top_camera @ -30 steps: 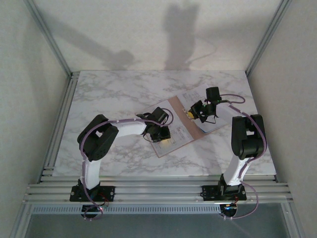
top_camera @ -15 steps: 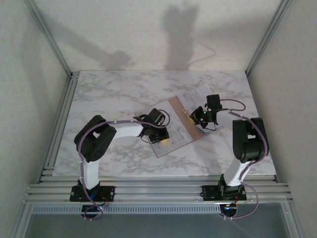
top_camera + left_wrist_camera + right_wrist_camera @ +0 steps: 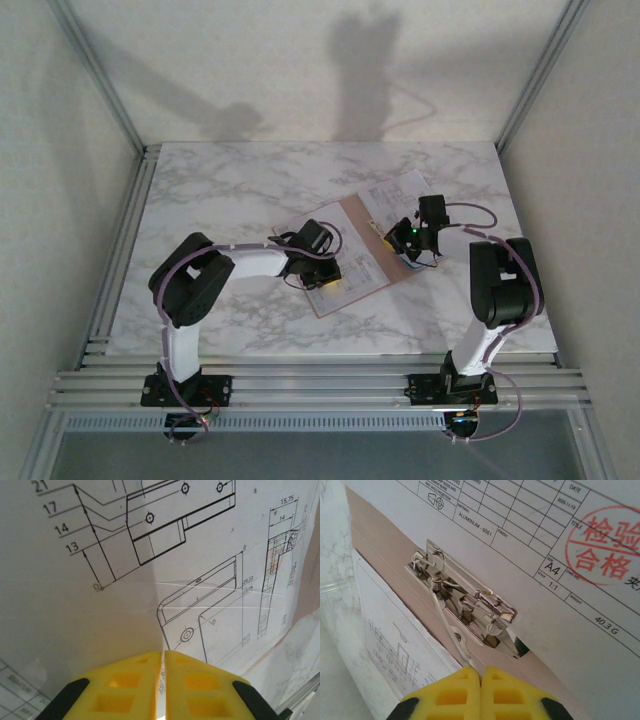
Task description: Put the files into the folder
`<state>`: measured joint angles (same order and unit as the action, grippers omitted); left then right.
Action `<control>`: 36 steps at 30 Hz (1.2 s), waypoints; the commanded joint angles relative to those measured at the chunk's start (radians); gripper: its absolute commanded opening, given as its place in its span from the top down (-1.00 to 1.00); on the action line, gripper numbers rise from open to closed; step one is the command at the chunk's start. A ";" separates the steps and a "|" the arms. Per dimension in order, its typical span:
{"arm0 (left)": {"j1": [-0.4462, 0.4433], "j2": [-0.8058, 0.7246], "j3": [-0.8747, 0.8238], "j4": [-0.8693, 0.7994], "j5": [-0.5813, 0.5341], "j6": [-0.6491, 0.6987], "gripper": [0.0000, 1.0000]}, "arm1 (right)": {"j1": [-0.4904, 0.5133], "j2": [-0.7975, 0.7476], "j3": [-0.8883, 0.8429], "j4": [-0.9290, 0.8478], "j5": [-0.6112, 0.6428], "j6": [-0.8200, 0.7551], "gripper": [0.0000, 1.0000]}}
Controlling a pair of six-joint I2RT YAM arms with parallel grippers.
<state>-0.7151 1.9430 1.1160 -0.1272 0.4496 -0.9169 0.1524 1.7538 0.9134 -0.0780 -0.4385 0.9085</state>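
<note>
The tan folder (image 3: 362,235) lies open mid-table with a chrome clip (image 3: 470,605) on its spine (image 3: 385,550). White printed files lie on both halves: one at the left (image 3: 352,282) and one at the right (image 3: 395,192) bearing a red stamp (image 3: 607,542). My left gripper (image 3: 328,277) (image 3: 163,652) is low over the left sheet (image 3: 215,605), shut on the edge of a raised drawing sheet. My right gripper (image 3: 400,240) (image 3: 481,669) is shut on the clip's thin metal lever (image 3: 447,625).
Marble tabletop (image 3: 220,190) stretches to the left and back of the folder. Aluminium frame rails (image 3: 320,385) run along the near edge, and posts stand at the back corners. White walls enclose the cell.
My right gripper has come down and slightly right onto the folder's clip. My left arm's elbow has swung a little left, with the gripper staying on the left sheet.
</note>
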 commanded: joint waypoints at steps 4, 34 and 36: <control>0.013 -0.006 -0.048 -0.122 -0.037 -0.012 0.75 | -0.022 0.072 0.005 -0.187 0.173 0.024 1.00; 0.115 -0.079 -0.213 -0.153 -0.038 0.056 0.75 | 0.060 0.075 -0.024 -0.258 0.263 0.205 1.00; 0.116 -0.078 -0.209 -0.154 -0.037 0.057 0.75 | 0.061 0.080 -0.016 -0.283 0.286 0.212 1.00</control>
<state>-0.6197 1.8168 0.9340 -0.0860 0.4652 -0.8822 0.2268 1.7588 0.9401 -0.1684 -0.3664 1.0882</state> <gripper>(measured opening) 0.124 0.039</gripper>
